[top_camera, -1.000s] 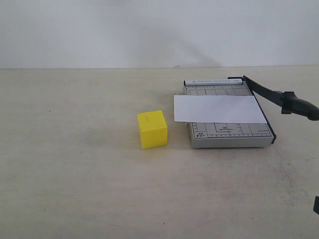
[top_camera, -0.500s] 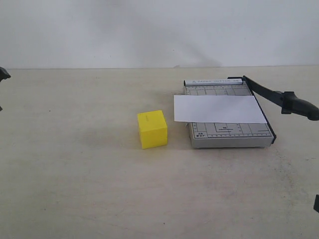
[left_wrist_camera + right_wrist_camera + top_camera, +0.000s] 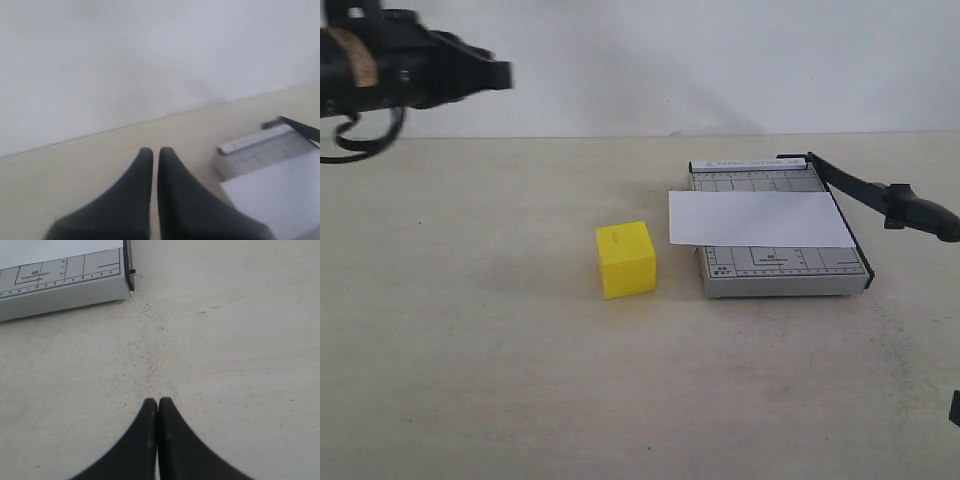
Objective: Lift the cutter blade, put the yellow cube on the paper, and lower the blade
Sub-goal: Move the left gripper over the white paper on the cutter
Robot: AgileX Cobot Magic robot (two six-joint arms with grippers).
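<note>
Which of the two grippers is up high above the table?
The left gripper, seen against the wall in the exterior view; the right gripper hangs low over the table near the cutter base.

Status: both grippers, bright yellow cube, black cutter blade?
Left gripper shut, empty, up high; right gripper shut, empty, near grey cutter base. Yellow cube on table, off white paper sheet. Black cutter blade unheld. Nothing between cube and paper.

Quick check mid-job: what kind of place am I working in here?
Likely a lab test bench, not an office: a bare beige table against a blank white wall, with only a paper cutter, the paper and a yellow cube staged on it.
</note>
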